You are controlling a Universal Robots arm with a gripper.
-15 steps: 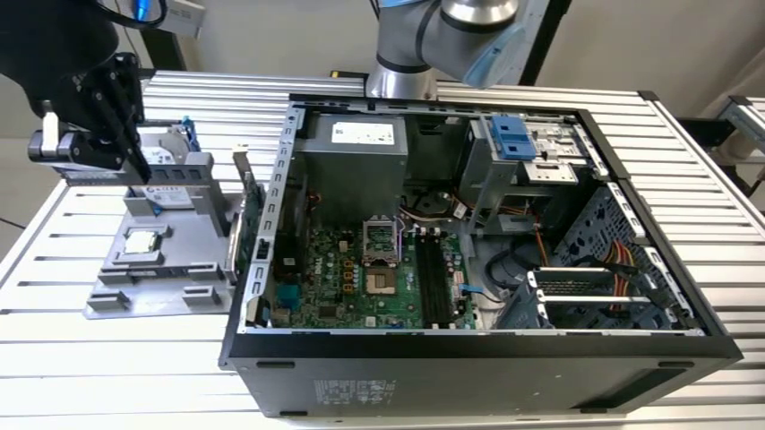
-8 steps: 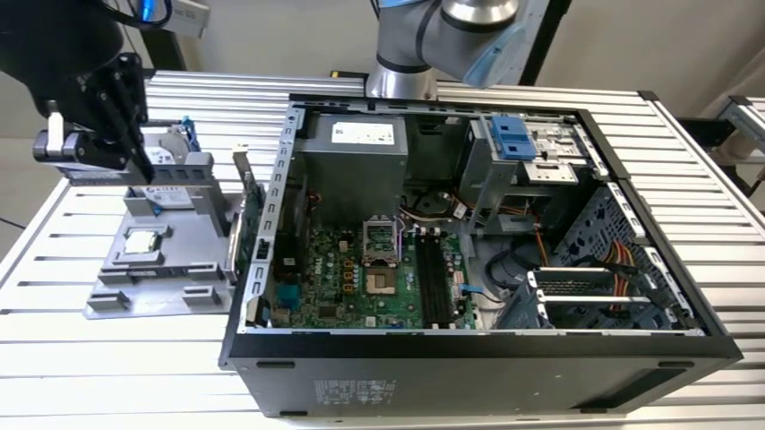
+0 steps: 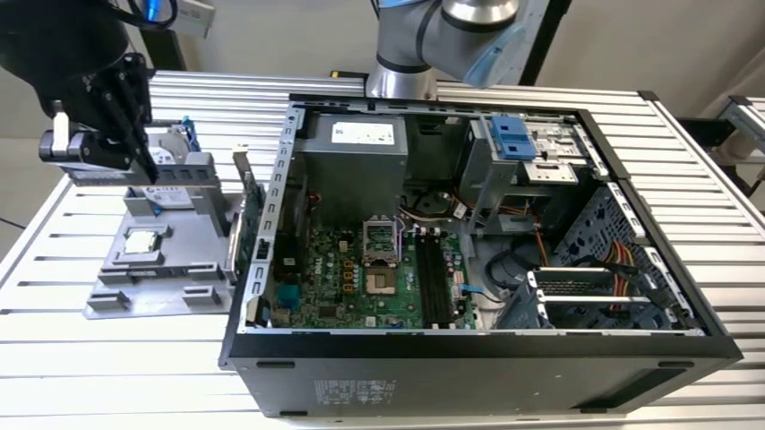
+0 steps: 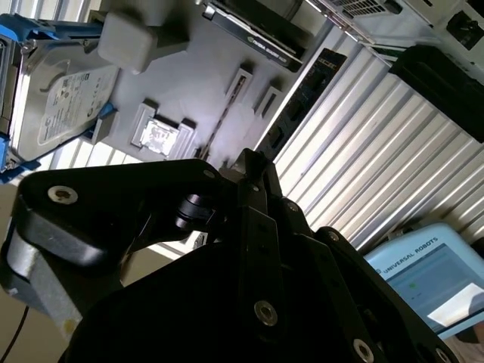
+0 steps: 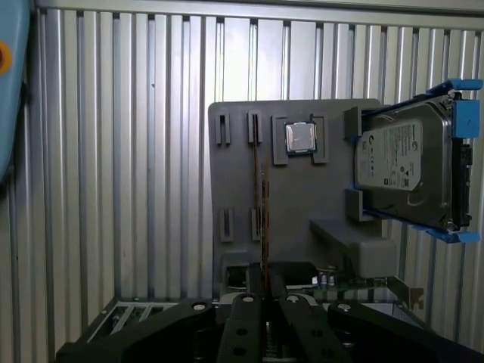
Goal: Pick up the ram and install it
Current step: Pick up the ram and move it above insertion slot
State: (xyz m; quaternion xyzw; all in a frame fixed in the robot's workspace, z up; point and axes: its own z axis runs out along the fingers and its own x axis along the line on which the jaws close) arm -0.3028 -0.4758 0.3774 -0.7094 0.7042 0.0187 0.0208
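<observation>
Ram (image 5: 259, 204) is held on edge above gray holder tray (image 5: 302, 219), clear of tray's slot pairs, by its top edge. Gripper (image 5: 265, 286) is directly above tray. Fingers (image 5: 246, 302) are narrow, apparently pinching ram's edge, aligned w/ its length.
</observation>
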